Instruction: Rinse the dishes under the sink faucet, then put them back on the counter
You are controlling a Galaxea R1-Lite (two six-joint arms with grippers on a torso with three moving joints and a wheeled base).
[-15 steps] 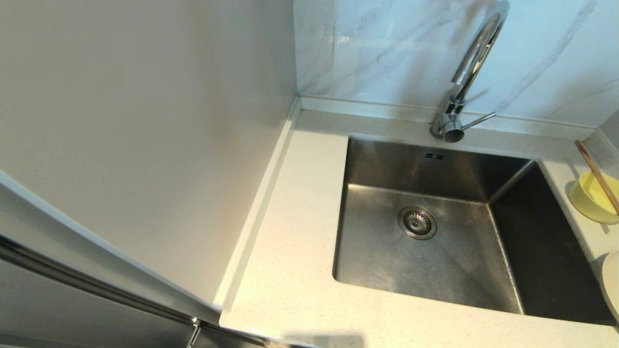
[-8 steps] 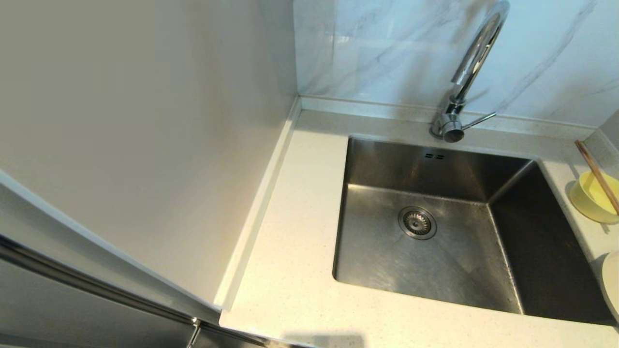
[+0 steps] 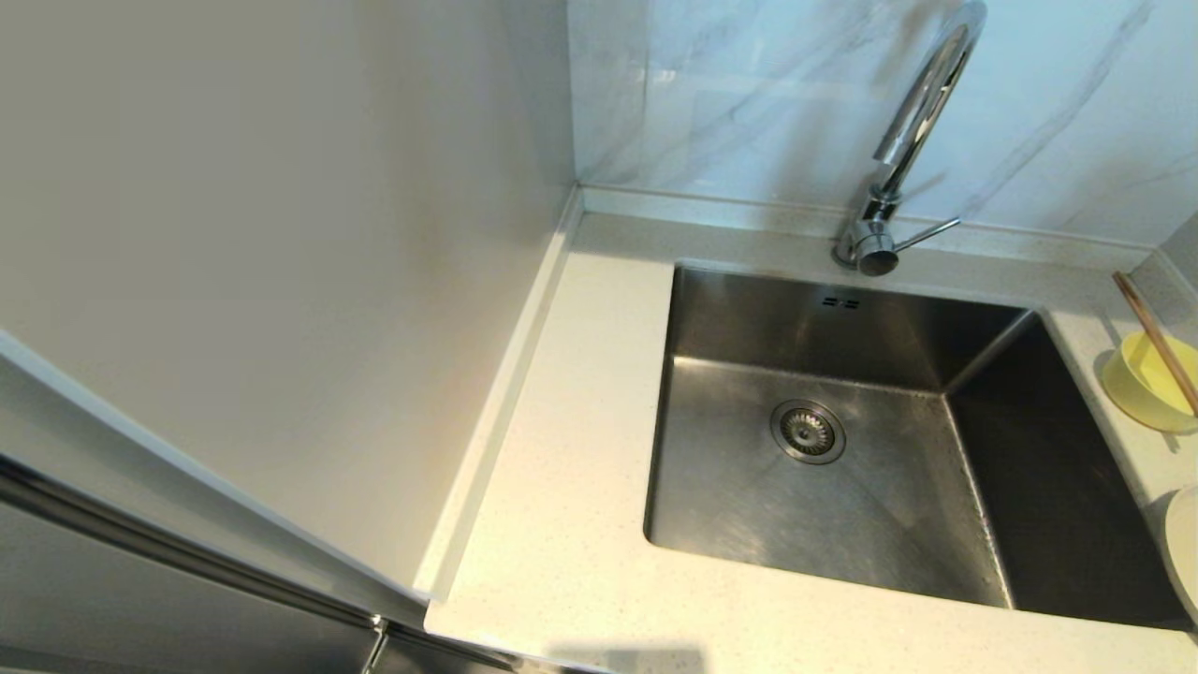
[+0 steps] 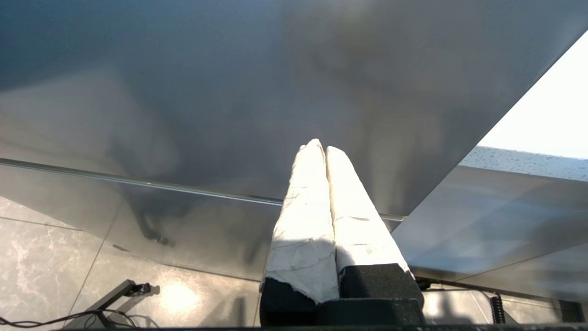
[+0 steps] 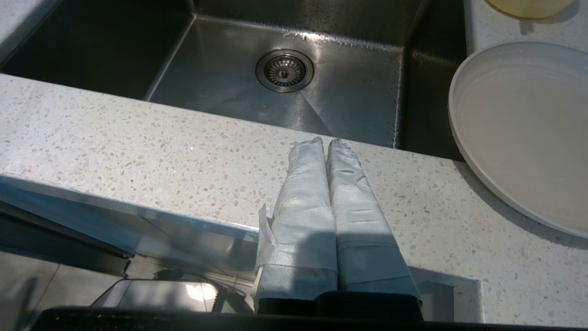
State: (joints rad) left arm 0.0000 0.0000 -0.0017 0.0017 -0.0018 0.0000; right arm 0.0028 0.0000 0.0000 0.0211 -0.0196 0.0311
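A small pale yellow bowl [image 3: 1149, 382] sits on the counter [image 3: 571, 487] right of the sink [image 3: 842, 505], with brown chopsticks [image 3: 1157, 339] resting across it. The cream-white plate [image 5: 523, 124] lies on the counter nearer the front, its edge [image 3: 1183, 552] just showing in the head view. The chrome faucet [image 3: 913, 140] arches over the basin from the back. Neither arm shows in the head view. My right gripper [image 5: 323, 141] hovers shut and empty over the counter's front edge. My left gripper [image 4: 320, 145] is shut and empty, parked low beside a grey cabinet front.
A plain wall panel [image 3: 281, 281] rises along the counter's left side. The drain strainer [image 3: 807, 432] sits in the sink floor. A marble wall [image 3: 749, 94] stands behind the faucet. Dark cabinet fronts [image 4: 183, 92] hang below the counter.
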